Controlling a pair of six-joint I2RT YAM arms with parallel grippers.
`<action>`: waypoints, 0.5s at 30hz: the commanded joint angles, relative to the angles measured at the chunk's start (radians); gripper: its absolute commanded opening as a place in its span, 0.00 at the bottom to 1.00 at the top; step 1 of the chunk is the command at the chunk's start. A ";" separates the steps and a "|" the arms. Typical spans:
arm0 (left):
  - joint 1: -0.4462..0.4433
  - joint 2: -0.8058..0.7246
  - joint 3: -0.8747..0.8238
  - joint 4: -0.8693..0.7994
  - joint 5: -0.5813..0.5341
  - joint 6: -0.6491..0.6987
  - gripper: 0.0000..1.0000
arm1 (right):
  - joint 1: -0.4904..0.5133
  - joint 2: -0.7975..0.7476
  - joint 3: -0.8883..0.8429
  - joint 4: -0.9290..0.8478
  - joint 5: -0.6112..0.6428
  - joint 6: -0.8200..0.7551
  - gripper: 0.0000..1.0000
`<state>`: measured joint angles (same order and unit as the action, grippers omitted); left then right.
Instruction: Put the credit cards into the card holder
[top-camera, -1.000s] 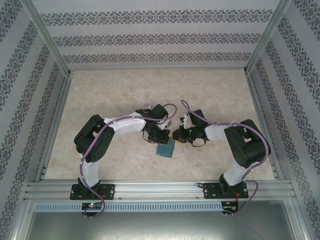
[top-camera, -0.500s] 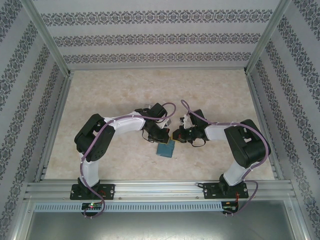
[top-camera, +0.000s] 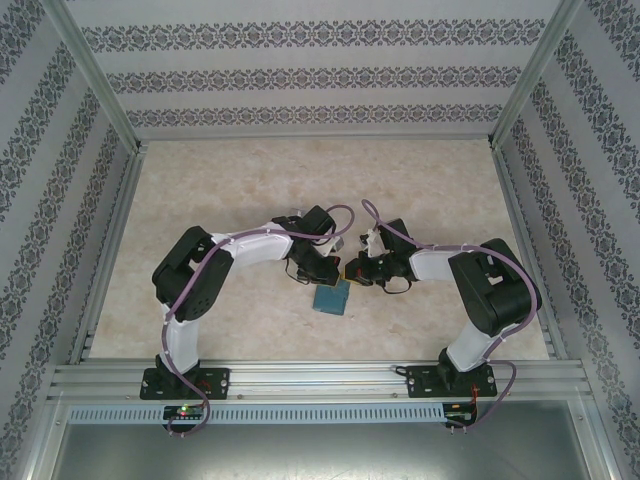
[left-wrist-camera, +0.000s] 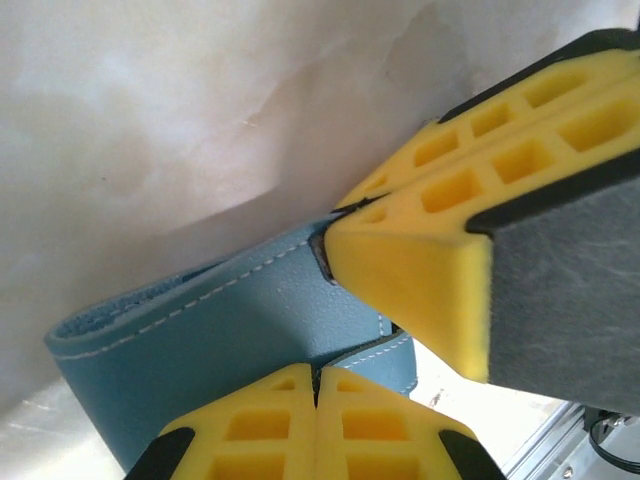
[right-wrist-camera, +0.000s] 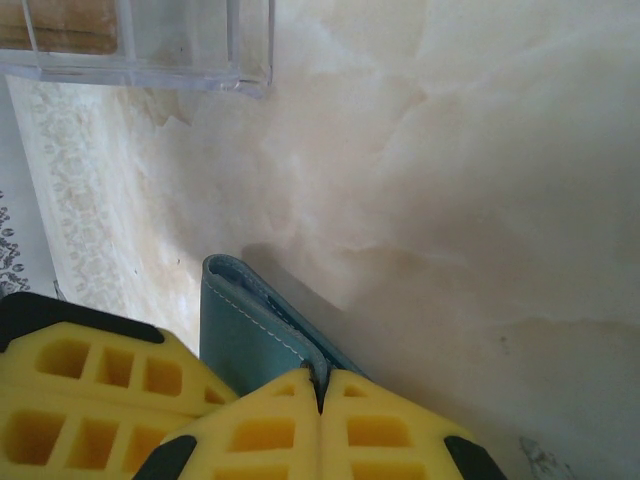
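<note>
The card holder (top-camera: 330, 298), a teal folded wallet, sits at the table's middle between both arms. My left gripper (top-camera: 320, 283) is shut on its far edge; in the left wrist view the jaws (left-wrist-camera: 317, 385) pinch a flap of the teal leather (left-wrist-camera: 220, 340). My right gripper (top-camera: 348, 278) is shut on another edge of the card holder (right-wrist-camera: 240, 330), pinched between its yellow fingertips (right-wrist-camera: 320, 388). The two grippers almost touch. Tan credit cards (right-wrist-camera: 60, 25) lie inside a clear case at the top left of the right wrist view.
The clear plastic case (right-wrist-camera: 180, 60) lies on the marble-patterned table (top-camera: 300, 180) just beyond the wallet. Patterned walls and metal rails (top-camera: 110, 240) fence the table on three sides. Bare table lies behind and to both sides.
The left arm's elbow has edged slightly to the right. Both grippers stay shut on the wallet in the same place.
</note>
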<state>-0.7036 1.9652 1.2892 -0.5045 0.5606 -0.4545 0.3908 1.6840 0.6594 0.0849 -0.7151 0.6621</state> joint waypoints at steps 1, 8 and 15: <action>0.016 0.030 -0.004 -0.034 -0.060 0.033 0.00 | 0.015 -0.006 0.002 -0.040 0.052 -0.005 0.00; 0.016 0.027 -0.027 -0.031 -0.064 0.031 0.00 | 0.014 -0.013 0.009 -0.049 0.051 -0.005 0.00; 0.016 -0.031 -0.088 0.049 0.002 -0.018 0.00 | 0.016 -0.003 0.017 -0.050 0.052 -0.006 0.00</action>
<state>-0.6979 1.9491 1.2488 -0.4545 0.5766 -0.4534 0.3943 1.6821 0.6605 0.0807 -0.7109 0.6621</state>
